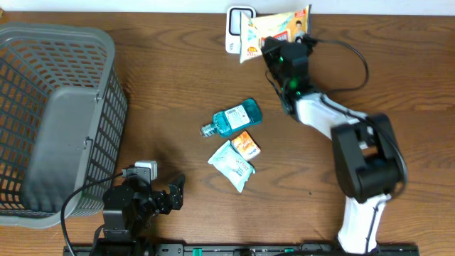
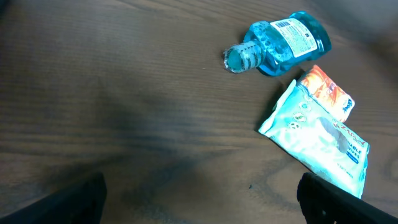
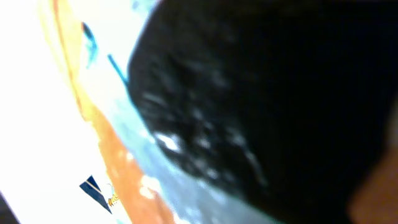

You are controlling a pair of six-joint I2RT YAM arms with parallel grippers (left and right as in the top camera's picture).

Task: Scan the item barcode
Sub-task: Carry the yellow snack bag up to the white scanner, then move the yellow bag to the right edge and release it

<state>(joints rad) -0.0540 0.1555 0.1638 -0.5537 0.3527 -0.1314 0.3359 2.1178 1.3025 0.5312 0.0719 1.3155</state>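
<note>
I have the right end effector (image 1: 272, 47) out at the far edge of the brown wooden surface (image 1: 170, 92). Its fingers are pressed together on the lower edge of the orange, white and yellow foil snack packet (image 1: 277, 25). The packet sits just beside the white upright barcode scanner (image 1: 237, 32), and its left end overlaps or touches the scanner body; I cannot tell which. The right wrist view gives me only a black finger (image 3: 261, 93) hard against the packet's orange and white print, so I cannot see where the barcode is or whether it faces the scanner window. That is my main worry: one printed face looks up at the overhead camera, so the code may be turned away and never read. I judge the pinch to be on thin, slippery film, so a quick wrist roll could let the packet swing or slide out. Pushing further left could knock the scanner over. The left end effector (image 1: 162, 186) rests at the near edge, fingers spread wide and holding nothing. Ahead of it lie the blue plastic mouthwash bottle (image 2: 283, 42), the pale blue wipes pouch (image 2: 317, 140) and the small orange sachet (image 2: 329, 93), and a careless move there would scatter them.
</note>
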